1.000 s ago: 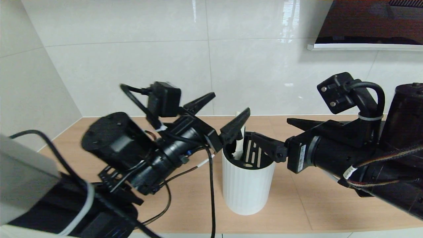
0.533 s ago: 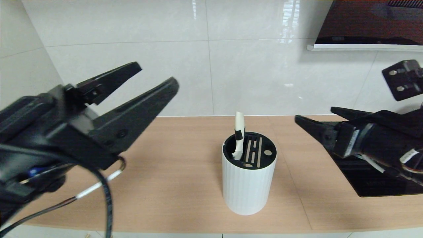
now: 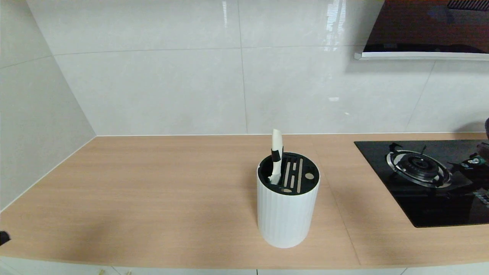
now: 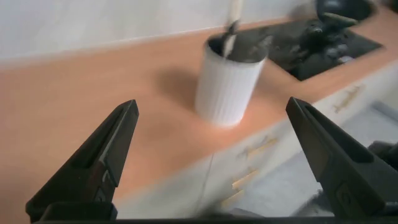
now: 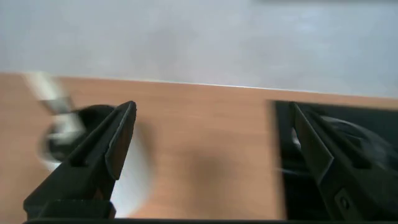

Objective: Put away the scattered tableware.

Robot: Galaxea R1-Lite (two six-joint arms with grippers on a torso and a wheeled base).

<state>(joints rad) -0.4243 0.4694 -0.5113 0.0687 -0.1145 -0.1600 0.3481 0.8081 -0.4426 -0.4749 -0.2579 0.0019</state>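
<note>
A white ribbed holder [image 3: 286, 217] stands upright on the wooden tabletop [image 3: 153, 191], near the front edge and a little right of the middle. Its top is closed by a black insert [image 3: 296, 177] cut with several long slots and round holes. One white handle with a black band [image 3: 276, 152] rises out of the slot on the insert's left side, nearly upright, with its blade hidden inside the holder. That is the only piece of tableware to be seen, and it sits in the holder.

Behind the tabletop runs a pale tiled wall [image 3: 191, 84], which turns a corner at the left. A dark range hood [image 3: 420, 34] hangs at the upper right. Below it a black glass hob [image 3: 420, 206] is set into the tabletop, well apart from the holder, with a round metal burner [image 3: 415, 168] on it. In the left wrist view, pale drawer fronts with slim handles [image 4: 261, 149] show under the tabletop's front edge.

The left claw [image 4: 211, 106] is spread wide and grips nothing; it hangs off the front of the tabletop, looking toward the holder [image 4: 227, 87]. The right claw [image 5: 211, 107] is also spread wide with nothing in it, drawn back and looking toward the gap between the blurred holder [image 5: 134, 174] and the hob [image 5: 286, 137].
</note>
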